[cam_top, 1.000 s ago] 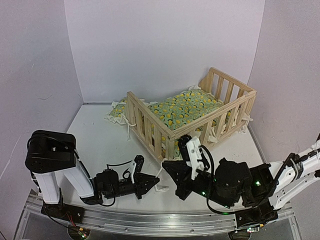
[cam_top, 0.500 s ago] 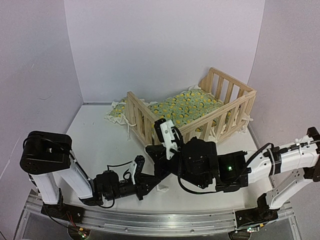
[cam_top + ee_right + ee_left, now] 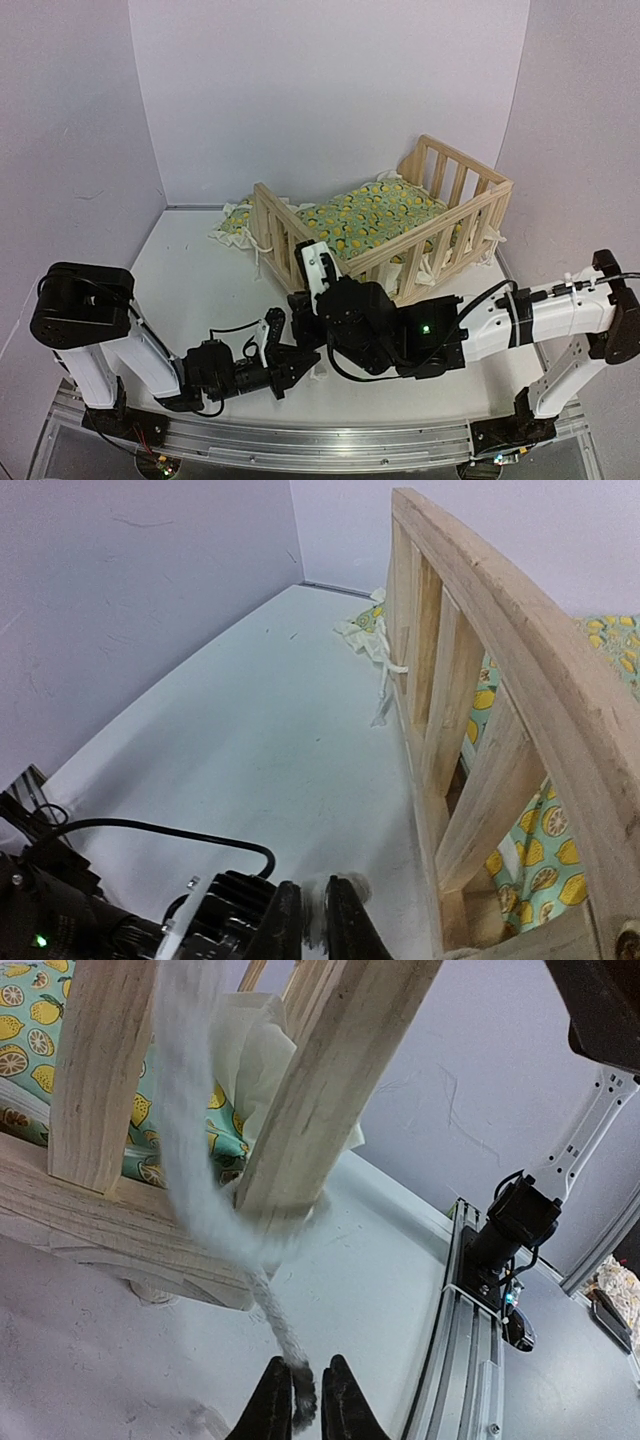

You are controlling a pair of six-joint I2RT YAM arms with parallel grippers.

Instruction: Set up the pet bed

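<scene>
A white cord (image 3: pixel 275 1325) pinched in the left gripper (image 3: pixel 300 1400).
The pet bed (image 3: pixel 400 250) stands right of centre on the table (image 3: pixel 200 280); the cord runs from its near corner post. The right gripper (image 3: pixel 312 915), fingers nearly pressed together, hangs just over the left arm.

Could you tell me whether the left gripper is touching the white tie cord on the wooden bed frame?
Touching. The left wrist view shows the left gripper pinching the lower end of the white twisted cord.

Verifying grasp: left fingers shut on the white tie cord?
Shut on it: left wrist view shows both fingers pinching the tie cord end.
</scene>
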